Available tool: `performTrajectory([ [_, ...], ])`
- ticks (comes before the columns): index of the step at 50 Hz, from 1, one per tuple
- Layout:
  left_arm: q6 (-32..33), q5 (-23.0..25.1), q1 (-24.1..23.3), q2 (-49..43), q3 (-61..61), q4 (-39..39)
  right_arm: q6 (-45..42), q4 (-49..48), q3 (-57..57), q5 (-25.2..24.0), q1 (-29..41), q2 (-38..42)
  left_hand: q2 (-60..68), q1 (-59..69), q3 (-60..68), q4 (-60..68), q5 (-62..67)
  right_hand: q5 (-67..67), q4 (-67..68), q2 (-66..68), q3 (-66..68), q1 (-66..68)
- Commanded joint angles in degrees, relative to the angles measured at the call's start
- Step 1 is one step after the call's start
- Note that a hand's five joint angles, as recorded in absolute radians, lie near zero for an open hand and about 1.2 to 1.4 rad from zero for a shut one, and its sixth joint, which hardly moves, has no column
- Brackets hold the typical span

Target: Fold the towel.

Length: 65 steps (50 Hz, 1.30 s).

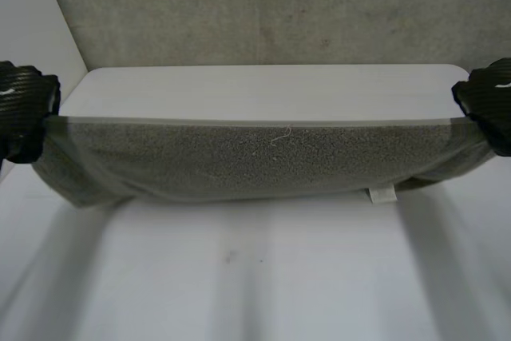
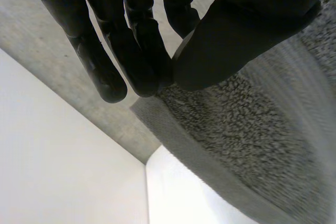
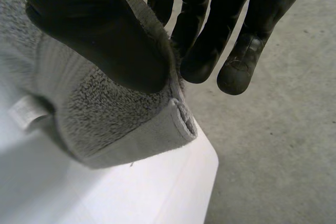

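between the hands point(image 1: 28, 109) point(image 1: 489, 101), taut towel point(image 1: 255, 161) edge

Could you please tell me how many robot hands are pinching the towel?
2. The left hand pinches one end of the towel's raised edge, and the right hand pinches the opposite end.

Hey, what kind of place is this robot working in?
Probably a robotics lab or test bench: a bare white table, a rough concrete wall behind it, and the left hand and right hand holding one grey towel taut between them.
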Motion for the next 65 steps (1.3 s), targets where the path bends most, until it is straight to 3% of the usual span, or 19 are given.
performTrajectory([
  [1, 0.13, 0.09, 0.78, -1.62, 0.18, -0.34, -1.29, 0.88, -0.5, -0.12, -0.41, 0.29, 10.18, 10.64, 10.27, 10.2, 10.39, 10.0, 2.16, 3.55, 2.16, 13.55],
  [3, 0.49, 0.09, 0.7, -3.92, 0.27, -0.25, -2.0, 0.71, -0.42, -0.12, -0.32, 1.17, 10.18, 10.64, 10.27, 10.2, 10.39, 10.0, 2.16, 3.55, 2.16, 13.55],
  [6, 2.33, 0.0, 0.43, -10.51, 1.33, -0.25, -3.84, 0.09, -0.94, 0.41, -0.15, 7.41, 10.18, 10.64, 10.27, 10.2, 10.39, 10.0, 2.16, 3.55, 2.16, 13.55],
  [8, 5.3, 0.0, 0.08, -18.38, 3.95, -0.34, -6.11, 0.87, -4.18, 1.28, 0.2, 15.81, 10.18, 10.64, 10.27, 10.2, 10.39, 10.0, 2.16, 3.55, 2.16, 13.55],
  [11, 6.73, -0.35, -0.1, -22.73, 5.99, -0.51, -7.36, 1.15, -6.3, 1.99, 0.29, 20.07, 10.18, 10.64, 10.27, 10.2, 10.39, 10.0, 2.16, 3.55, 2.16, 13.55],
  [16, 9.71, -2.36, -4.3, -38.25, 18.87, -2.44, -9.64, 3.25, -19.36, 8.13, 4.14, 34.01, 10.18, 10.64, 10.27, 10.2, 10.39, 10.0, 2.16, 3.55, 2.16, 13.55],
  [22, 9.54, -5.89, -6.16, -44.0, 32.26, -3.24, -8.85, 2.03, -33.02, 11.04, 7.24, 39.76, 10.18, 10.64, 10.27, 10.2, 10.39, 10.0, 2.16, 3.55, 2.16, 13.55],
  [25, 8.92, -5.98, -6.25, -44.7, 41.05, 0.01, -6.83, -4.13, -41.99, 11.31, 7.76, 40.9, 10.18, 10.64, 10.27, 10.2, 10.39, 10.0, 2.16, 3.55, 2.16, 13.55],
  [27, 8.31, -5.89, -6.42, -44.52, 44.57, 4.58, -2.55, -16.8, -45.58, 11.22, 8.11, 39.5, 10.18, 10.64, 10.27, 10.2, 10.39, 10.0, 2.16, 3.55, 2.16, 13.55],
  [28, 7.18, -6.06, -6.6, -44.26, 46.48, 10.41, -2.52, -16.87, -45.59, 11.22, 8.11, 39.49, 10.18, 10.64, 10.27, 10.2, 10.39, 10.0, 2.16, 3.55, 2.16, 13.55],
  [29, 5.77, -5.98, -6.86, -43.91, 47.11, 16.56, -0.78, -23.83, -45.07, 11.39, 8.11, 37.75, 10.18, 10.64, 10.27, 10.2, 10.39, 10.0, 2.16, 3.55, 2.16, 13.55],
  [30, 5.76, -5.98, -6.86, -43.91, 47.12, 16.62, -0.77, -23.9, -45.06, 11.4, 8.11, 37.73, 10.18, 10.64, 10.27, 10.2, 10.39, 10.0, 2.16, 3.55, 2.16, 13.55],
  [32, 3.22, -6.5, -6.95, -40.76, 46.24, 27.3, 1.25, -35.1, -41.83, 11.66, 8.11, 33.36, 10.18, 10.64, 10.27, 10.2, 10.39, 10.0, 2.16, 3.55, 2.16, 13.55],
  [34, 2.6, -6.59, -7.3, -38.66, 45.2, 29.52, 1.26, -37.85, -39.55, 11.48, 8.2, 31.51, 10.18, 10.64, 10.27, 10.2, 10.39, 10.0, 2.16, 3.55, 2.16, 13.55],
  [49, 2.33, -5.98, -6.42, -37.76, 26.73, 28.05, 1.43, -34.45, -22.3, 4.98, 7.68, 30.61, 10.18, 10.64, 10.27, 10.2, 10.39, 10.0, 2.16, 3.55, 2.16, 13.55],
  [58, 2.86, -5.62, -7.3, -42.23, 13.56, 27.09, -1.19, -30.51, -11.07, 2.96, 7.41, 38.61, 10.18, 10.64, 10.27, 10.2, 10.39, 10.0, 2.16, 3.55, 2.16, 13.55],
  [63, 4.62, -5.63, -7.39, -41.54, 8.09, 23.22, -3.93, -26.45, -5.87, 2.25, 7.5, 36.86, 10.18, 10.64, 10.27, 10.2, 10.39, 10.0, 2.16, 3.55, 2.16, 13.55],
  [65, 6.8, -5.8, -6.95, -38.57, 4.95, 19.2, -5.68, -23.74, -2.02, 2.08, 7.5, 32.49, 10.18, 10.64, 10.27, 10.2, 10.39, 10.0, 2.16, 3.55, 2.16, 13.55],
])
